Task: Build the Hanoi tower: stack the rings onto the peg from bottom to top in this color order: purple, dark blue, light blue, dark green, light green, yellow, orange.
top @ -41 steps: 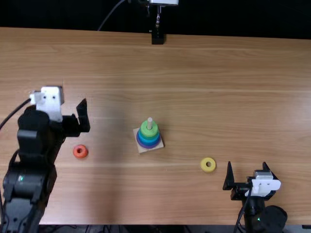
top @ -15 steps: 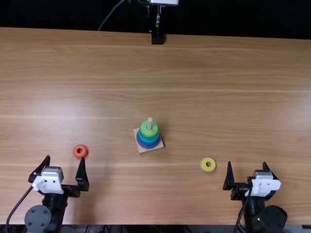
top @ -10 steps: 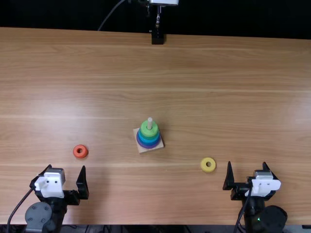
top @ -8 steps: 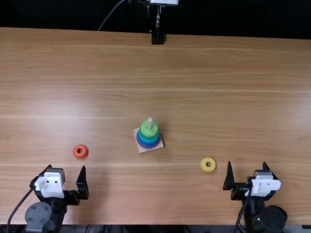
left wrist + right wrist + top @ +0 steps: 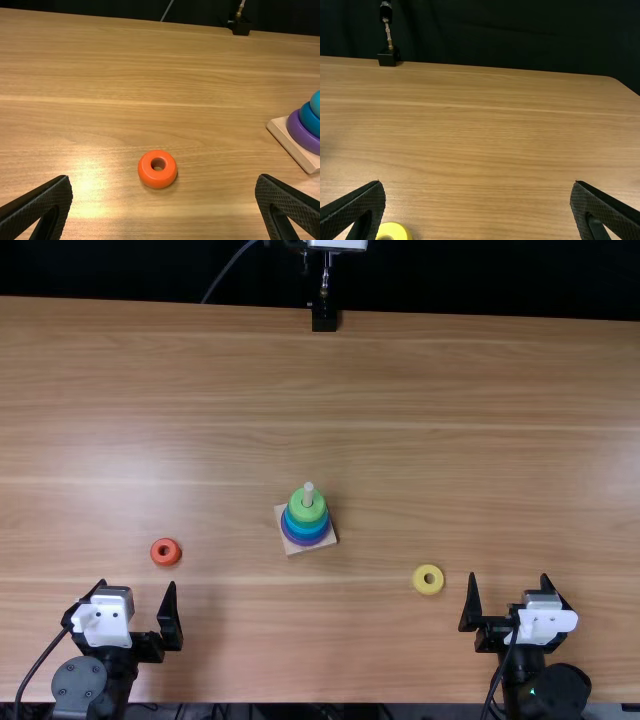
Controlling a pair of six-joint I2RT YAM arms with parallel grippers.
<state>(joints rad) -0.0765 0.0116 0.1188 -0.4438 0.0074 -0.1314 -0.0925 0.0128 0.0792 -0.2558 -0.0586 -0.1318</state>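
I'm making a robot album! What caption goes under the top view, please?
A ring tower, its top ring green, stands between a loose orange ring and a loose yellow ring.

the left claw (image 5: 137, 607) and right claw (image 5: 509, 602) both hang wide open.

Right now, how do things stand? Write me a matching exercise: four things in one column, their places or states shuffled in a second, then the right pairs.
1. Solid yellow ring
2. Orange-red ring
3. Broad purple ring
4. Black two-fingered left gripper

A. Lying flat on the square pale wooden base
B. Open, nothing between its fingers
C. On the table, nearer the right gripper
D. On the table, nearer the left gripper

Pairs: 1-C, 2-D, 3-A, 4-B
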